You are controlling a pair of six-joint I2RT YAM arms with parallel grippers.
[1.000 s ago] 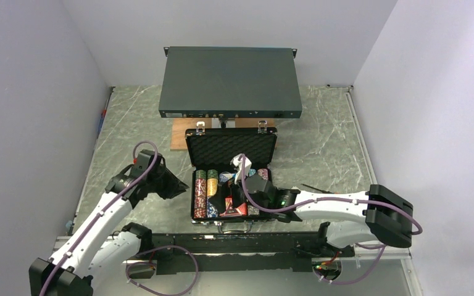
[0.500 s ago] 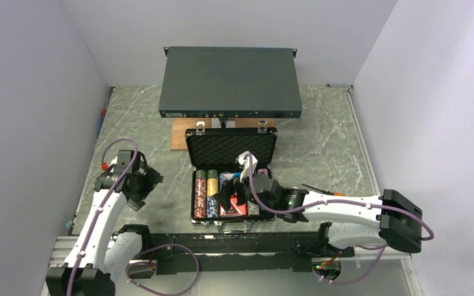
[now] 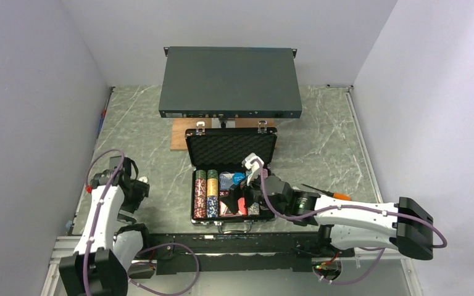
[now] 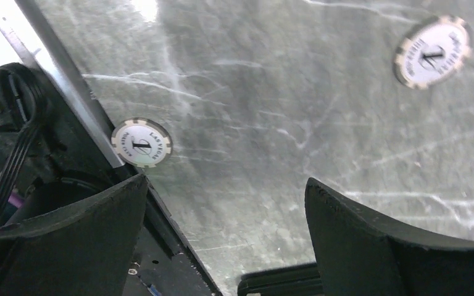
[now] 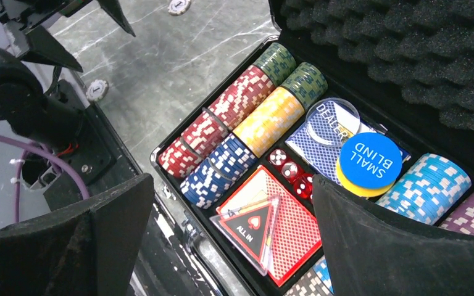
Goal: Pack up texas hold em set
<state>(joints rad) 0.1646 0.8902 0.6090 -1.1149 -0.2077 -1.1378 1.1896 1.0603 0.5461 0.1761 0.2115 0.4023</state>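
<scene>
Collecting the white chip (image 4: 141, 142) at ten o'clock means centring the spread left end effector (image 4: 225, 185) over it, touching the surface (image 4: 284, 123), then pinching its rim; the open briefcase (image 3: 231, 151) lies under the spread right end effector (image 5: 233, 182).

The left tool (image 3: 134, 189) has swung away from the briefcase (image 3: 231, 148) and opened, while the right tool (image 3: 245, 198) drew back slightly.

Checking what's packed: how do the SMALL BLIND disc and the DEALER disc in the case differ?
The SMALL BLIND disc is opaque blue; the DEALER disc is clear. SMALL BLIND lies atop a yellow disc; DEALER lies on the blue card deck. Both are round, lettered, inside the case.
</scene>
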